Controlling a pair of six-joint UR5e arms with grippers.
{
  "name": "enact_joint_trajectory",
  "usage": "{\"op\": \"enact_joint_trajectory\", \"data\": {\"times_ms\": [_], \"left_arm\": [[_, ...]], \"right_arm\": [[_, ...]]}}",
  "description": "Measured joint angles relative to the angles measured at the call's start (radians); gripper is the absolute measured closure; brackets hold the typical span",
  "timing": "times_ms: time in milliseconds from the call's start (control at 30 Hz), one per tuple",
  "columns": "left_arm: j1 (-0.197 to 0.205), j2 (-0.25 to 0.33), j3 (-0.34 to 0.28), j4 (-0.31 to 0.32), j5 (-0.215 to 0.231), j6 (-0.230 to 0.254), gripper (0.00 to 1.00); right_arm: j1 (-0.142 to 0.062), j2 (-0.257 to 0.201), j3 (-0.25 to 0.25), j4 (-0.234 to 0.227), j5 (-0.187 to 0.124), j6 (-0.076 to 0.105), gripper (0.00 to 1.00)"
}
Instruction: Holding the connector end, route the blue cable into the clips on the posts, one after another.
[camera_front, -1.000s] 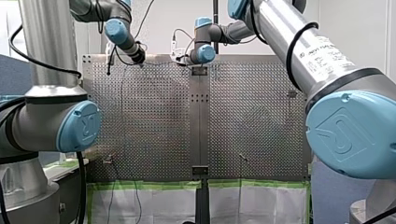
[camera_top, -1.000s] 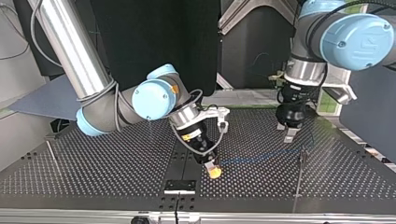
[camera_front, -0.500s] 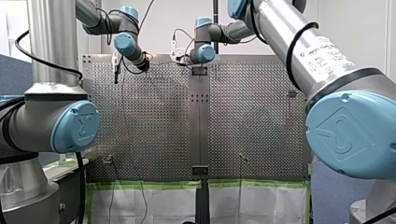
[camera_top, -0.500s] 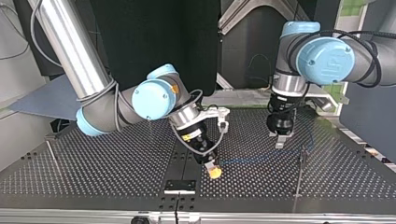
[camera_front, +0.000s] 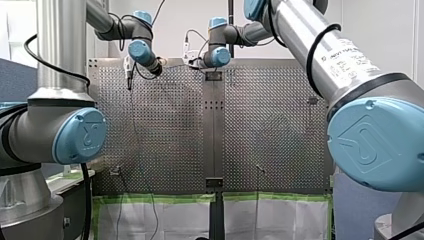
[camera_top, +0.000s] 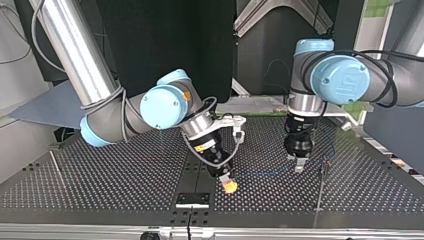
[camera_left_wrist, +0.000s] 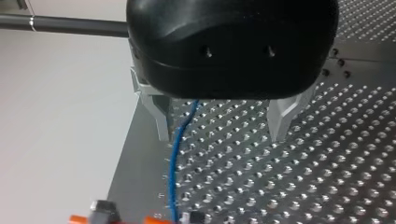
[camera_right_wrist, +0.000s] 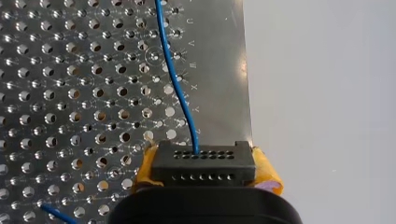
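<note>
The thin blue cable lies across the perforated table in the top view, from my right gripper to a clip on a slim post. My right gripper is shut on the black connector, its yellow pads pressed on both sides. The cable leaves the connector's face. My left gripper hangs just over the cable beside that post. In the left wrist view my left gripper stands open and the cable runs between its metal fingers, close to one.
A second slim post stands at the top view's left and a third post at its near edge. A dark centre strip divides the table. Orange parts and a clip lie ahead of my left gripper.
My left arm has swung toward the top view's left and come down over the cable near the post. My right gripper has stayed put with the connector.
</note>
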Motion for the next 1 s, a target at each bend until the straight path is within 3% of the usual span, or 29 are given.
{"op": "enact_joint_trajectory", "data": {"times_ms": [267,1000], "left_arm": [[-0.001,-0.026,0.042,0.0,-0.016,-0.002,0.0],[-0.004,-0.033,0.045,0.038,-0.058,0.005,0.0]], "right_arm": [[-0.003,0.001,0.0,-0.001,0.0,0.001,1.0],[-0.002,0.001,-0.001,0.0,0.0,0.002,1.0]]}}
